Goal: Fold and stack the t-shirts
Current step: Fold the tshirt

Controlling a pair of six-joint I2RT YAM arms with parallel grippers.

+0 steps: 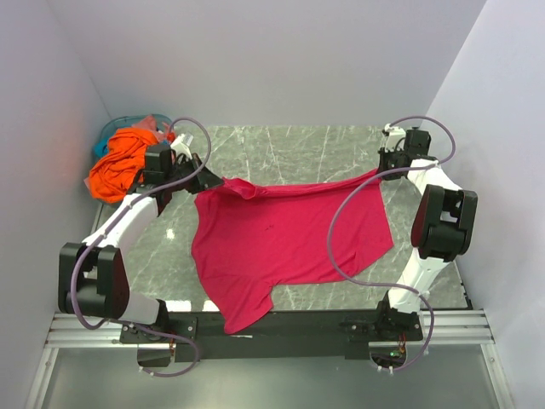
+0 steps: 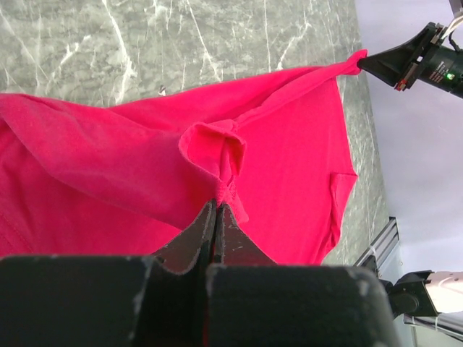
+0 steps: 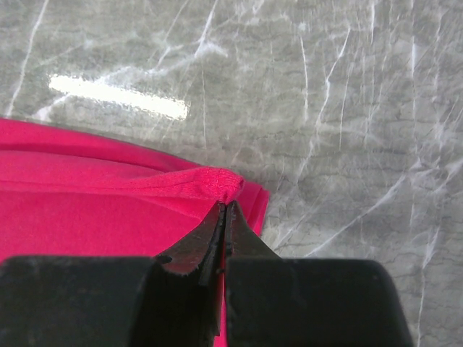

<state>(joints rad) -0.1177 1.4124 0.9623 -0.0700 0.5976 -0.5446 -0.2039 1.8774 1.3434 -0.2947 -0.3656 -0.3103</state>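
Observation:
A crimson-pink t-shirt (image 1: 285, 243) hangs stretched between my two grippers over the marble table (image 1: 289, 145), its lower part draping toward the near edge. My left gripper (image 1: 209, 181) is shut on the shirt's left top corner (image 2: 217, 155); its own view shows the gripper (image 2: 218, 204) pinching bunched cloth. My right gripper (image 1: 383, 170) is shut on the right top corner, where its view shows the gripper (image 3: 224, 206) clamped on a folded hem (image 3: 210, 181). An orange t-shirt (image 1: 119, 162) lies heaped in the back left corner. A paler pink cloth (image 1: 155, 122) peeks out behind it.
A teal basket (image 1: 109, 132) sits behind the orange heap at the back left. White walls close in the table on three sides. The metal rail (image 1: 272, 328) with the arm bases runs along the near edge. The right arm's cable (image 1: 336, 230) loops over the shirt.

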